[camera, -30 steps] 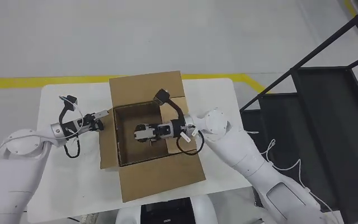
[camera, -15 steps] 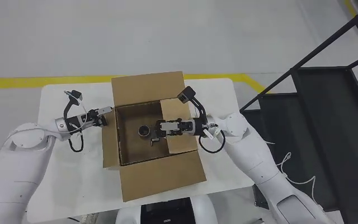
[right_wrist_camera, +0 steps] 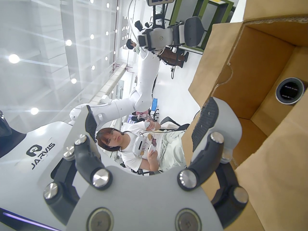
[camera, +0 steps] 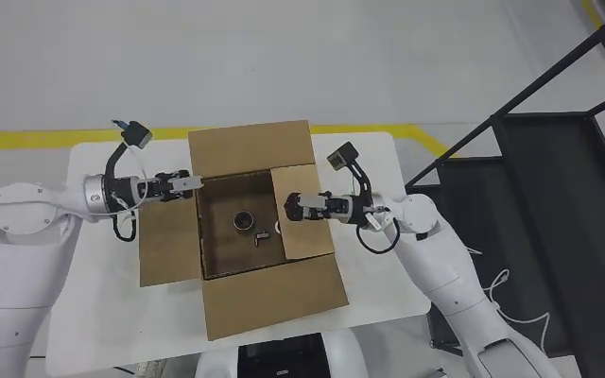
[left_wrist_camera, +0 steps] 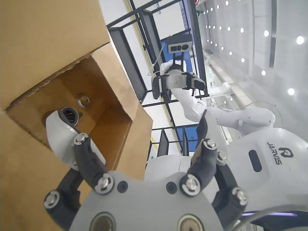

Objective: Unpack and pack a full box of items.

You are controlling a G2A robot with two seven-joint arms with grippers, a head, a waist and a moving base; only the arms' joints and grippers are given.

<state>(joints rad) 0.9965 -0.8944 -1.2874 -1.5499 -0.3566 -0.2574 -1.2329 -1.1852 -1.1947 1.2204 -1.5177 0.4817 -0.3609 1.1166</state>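
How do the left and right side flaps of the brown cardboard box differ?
The left flap is folded outward, over the white table; the right flap is folded inward, covering part of the opening. The left gripper is near the left flap's far corner; the right gripper is above the right flap's inner edge. Both are brown cardboard.
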